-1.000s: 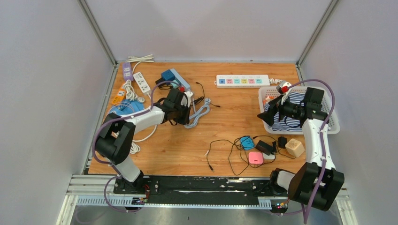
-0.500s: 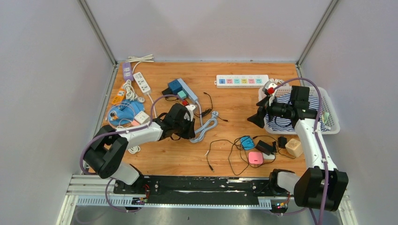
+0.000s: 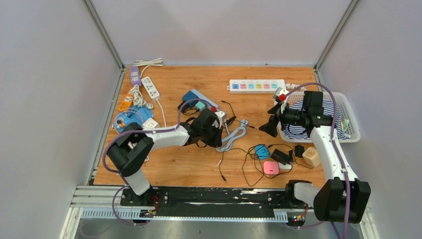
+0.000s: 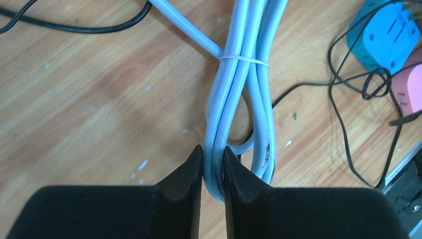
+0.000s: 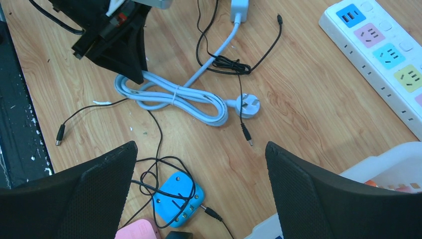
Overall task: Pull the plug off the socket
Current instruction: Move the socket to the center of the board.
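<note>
At the near side of the bench (image 3: 189, 167) — among thin black leads, a pink charger (image 3: 270, 167) and a blue charger (image 3: 261, 151) — the left pincer (image 4: 213, 164) is seen clamped on one loop of a tied grey-blue cable (image 4: 251, 35). The right pincer (image 5: 199, 149) is held wide apart above the wood, gripping nothing. Just beyond the left pincer lies the power strip (image 3: 205, 100), into which a blue plug (image 3: 189, 95) and a smaller teal plug (image 3: 200, 105) are seated; which of the two is meant cannot be told. At the far side lies a white strip with coloured sockets (image 3: 257, 85).

Either plug is judged to be a small, rigid, light plastic block held only by the friction of its pins, while the strip under it is light enough to be dragged or lifted with it. The cable is soft and smooth, and slack rather than a firm hold is expected from it. A grip across the plug body's sides is advised, pulled straight along the pins, with the strip pinned down by the other pincer.

The clamp on a single loop is shown only by the left wrist camera, where the strip is out of frame. The cable's own three-pin plug (image 5: 247, 103), lying free on the wood, is shown most clearly by the right wrist camera — but there the strip is cut off at the top edge. Only from overhead are the seated plugs made out.
</note>
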You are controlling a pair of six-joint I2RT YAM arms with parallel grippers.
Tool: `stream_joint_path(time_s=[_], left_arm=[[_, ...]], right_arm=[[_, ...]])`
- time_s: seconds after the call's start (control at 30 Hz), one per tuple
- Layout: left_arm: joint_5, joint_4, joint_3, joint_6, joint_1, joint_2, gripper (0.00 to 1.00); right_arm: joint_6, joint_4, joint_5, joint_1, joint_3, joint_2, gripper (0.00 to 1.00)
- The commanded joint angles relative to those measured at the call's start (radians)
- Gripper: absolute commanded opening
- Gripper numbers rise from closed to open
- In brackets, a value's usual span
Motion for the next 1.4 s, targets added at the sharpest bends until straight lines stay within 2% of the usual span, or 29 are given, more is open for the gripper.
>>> stream_joint_path(time_s=[0.0,0.2,0.33,0.47,0.67,0.77,0.93,1.2,1.37], left_arm=[[0.011,0.036,0.089,-0.009,-0.031,0.080,0.07],[0.015,0.036,0.194,-0.004,-0.046,0.167,0.10],[0.028,0.036,0.255,-0.002,-0.052,0.221,0.16],[0.042,0.036,0.306,0.003,-0.060,0.258,0.26],[0.039,0.040,0.316,0.028,-0.064,0.246,0.46],[0.029,0.041,0.293,0.051,-0.065,0.198,0.53],[0.011,0.041,0.220,0.114,-0.065,0.063,0.56],[-0.116,0.041,0.086,0.268,-0.065,-0.216,0.59],[-0.208,0.041,0.082,0.361,-0.065,-0.359,0.63]], right_arm=[[0.009,0.009,0.018,0.024,0.004,0.003,0.99],[0.009,0.009,0.028,0.032,0.005,0.004,0.99],[0.010,0.009,0.039,0.035,0.007,0.008,0.99],[0.010,0.009,0.056,0.035,0.008,0.010,0.99],[0.012,0.009,0.068,0.035,0.008,0.015,0.99],[0.012,0.009,0.074,0.035,0.009,0.015,0.99],[0.009,0.008,0.093,0.034,0.012,0.012,0.99],[0.004,0.009,0.129,0.034,0.028,0.010,0.99],[-0.003,0.007,0.090,0.045,0.080,0.070,0.99]])
